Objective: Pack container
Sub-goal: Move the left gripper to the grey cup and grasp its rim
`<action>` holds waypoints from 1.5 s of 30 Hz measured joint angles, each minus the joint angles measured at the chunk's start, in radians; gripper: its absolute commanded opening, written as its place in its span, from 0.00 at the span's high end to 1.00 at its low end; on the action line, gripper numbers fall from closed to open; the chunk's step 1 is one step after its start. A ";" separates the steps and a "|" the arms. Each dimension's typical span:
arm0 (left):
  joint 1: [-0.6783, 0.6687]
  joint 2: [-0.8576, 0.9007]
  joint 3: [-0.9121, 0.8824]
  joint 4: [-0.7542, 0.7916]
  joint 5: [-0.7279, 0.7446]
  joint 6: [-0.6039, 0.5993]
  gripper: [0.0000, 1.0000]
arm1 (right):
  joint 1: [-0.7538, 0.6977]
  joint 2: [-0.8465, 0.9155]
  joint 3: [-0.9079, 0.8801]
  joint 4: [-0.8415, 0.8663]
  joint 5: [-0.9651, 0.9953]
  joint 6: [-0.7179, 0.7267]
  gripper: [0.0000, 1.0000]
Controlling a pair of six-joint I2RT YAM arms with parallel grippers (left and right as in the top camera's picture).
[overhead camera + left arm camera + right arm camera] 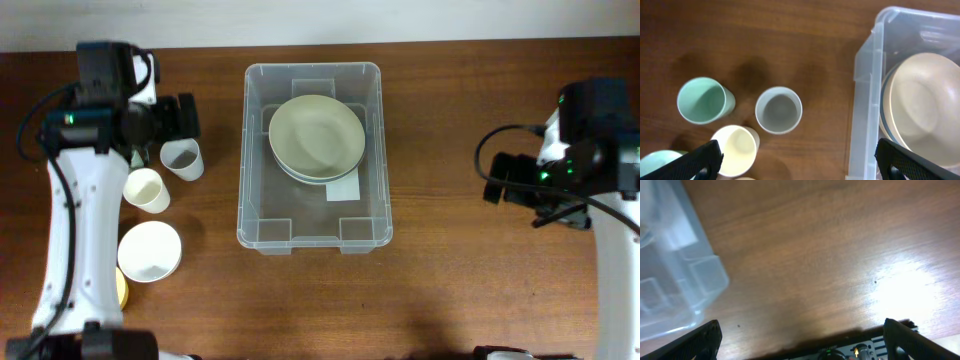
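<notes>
We see the container (300,215) in the middle of the brown tabletop (450,280), between the two arms. It is a big clear box with no lid, and it stands flat. Inside it, at the far end, some pale bowls (316,135) sit one inside the other. A white label (345,190) shows on the floor of the box, partly under the bowls. The near end of the box holds nothing.

To the left of the container we see cups standing on the tabletop, mouths up. A grey cup (183,157) is the closest to the box, but it does not touch it. A cream cup (147,190) is just beside the grey one. A white bowl stands nearer to us. From the left wrist we also see a green cup (704,100) beside the grey cup.

The left tool (796,150) is up above these cups. Its two fingers (710,155) are spread wide, and it holds nothing.

The right tool (801,325) is on the other side, well apart from the container, over bare tabletop. Its fingers are spread wide too, and it holds nothing. From the right wrist we see only one corner of the box.
</notes>
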 measured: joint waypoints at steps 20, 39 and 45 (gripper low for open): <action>0.000 0.349 0.062 -0.010 0.041 0.006 0.00 | 0.000 0.010 -0.187 0.139 0.000 -0.015 0.01; -0.048 0.486 0.062 0.007 0.047 0.007 0.00 | 0.000 0.010 -0.187 0.146 0.000 -0.014 0.01; -0.054 0.529 0.062 0.009 0.047 0.007 0.02 | 0.000 0.010 -0.187 0.146 0.000 -0.016 0.01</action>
